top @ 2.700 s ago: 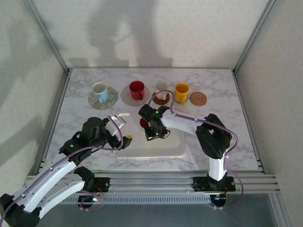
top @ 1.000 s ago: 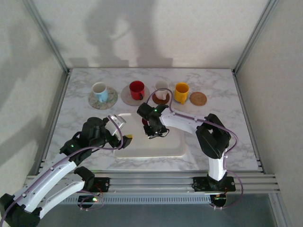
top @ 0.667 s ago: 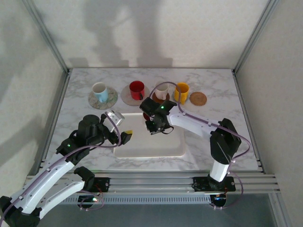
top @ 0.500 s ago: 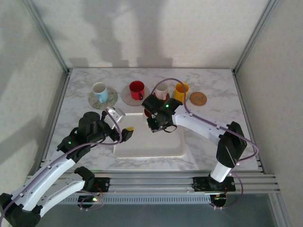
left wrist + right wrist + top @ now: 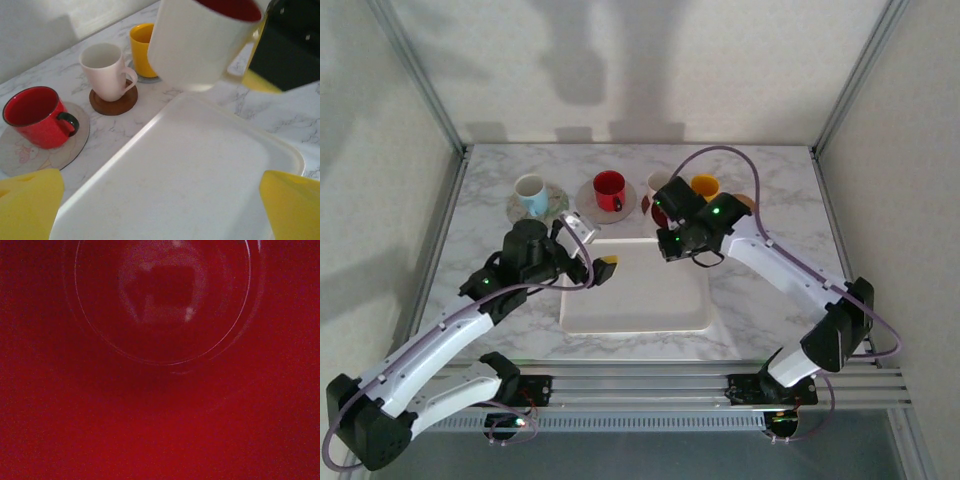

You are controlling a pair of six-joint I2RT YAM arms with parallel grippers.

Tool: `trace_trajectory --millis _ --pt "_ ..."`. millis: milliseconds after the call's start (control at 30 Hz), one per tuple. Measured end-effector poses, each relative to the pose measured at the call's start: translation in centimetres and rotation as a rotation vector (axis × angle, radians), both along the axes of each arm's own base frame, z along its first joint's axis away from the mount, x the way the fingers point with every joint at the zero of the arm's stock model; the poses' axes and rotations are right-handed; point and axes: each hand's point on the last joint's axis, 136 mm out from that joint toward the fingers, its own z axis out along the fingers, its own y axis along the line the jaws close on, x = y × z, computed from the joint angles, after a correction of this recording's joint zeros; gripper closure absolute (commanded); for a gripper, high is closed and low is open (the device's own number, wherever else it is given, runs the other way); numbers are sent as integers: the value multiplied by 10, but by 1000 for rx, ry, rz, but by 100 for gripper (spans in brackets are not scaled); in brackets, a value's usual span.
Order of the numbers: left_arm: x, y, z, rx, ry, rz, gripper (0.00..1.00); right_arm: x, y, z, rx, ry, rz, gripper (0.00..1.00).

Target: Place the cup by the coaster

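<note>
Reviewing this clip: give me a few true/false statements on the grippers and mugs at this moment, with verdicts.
The right gripper grips a white cup with a red inside. True.
The left gripper is shut on the red mug. False: it is open; the red mug sits on a pale coaster.
The white mug stands on a brown coaster. True.
The yellow mug lies on its side. False: it stands upright.

Cup [image 5: 200,45] glossy, glazed; tray [image 5: 190,175] matt plastic; tabletop [image 5: 780,175] marbled

A white tray [image 5: 640,300] lies before the red mug [image 5: 609,187].
</note>
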Motion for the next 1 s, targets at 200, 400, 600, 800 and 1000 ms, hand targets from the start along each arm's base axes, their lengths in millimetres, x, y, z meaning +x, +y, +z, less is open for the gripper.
trace_trajectory --millis 200,400,600,800,1000 --pt "8 -16 1 5 -1 -38 0 13 -36 10 -8 -28 -73 100" --pt "18 -29 -3 20 9 -72 0 22 -76 7 -31 -19 -169 100" --pt "30 -42 -10 26 19 -95 0 36 -106 3 -47 -13 -247 100" --pt "35 -55 -16 19 20 -118 0 45 -140 -5 -66 6 -330 100" --pt "41 -64 -21 11 18 -127 0 53 -166 -19 -69 45 -403 100"
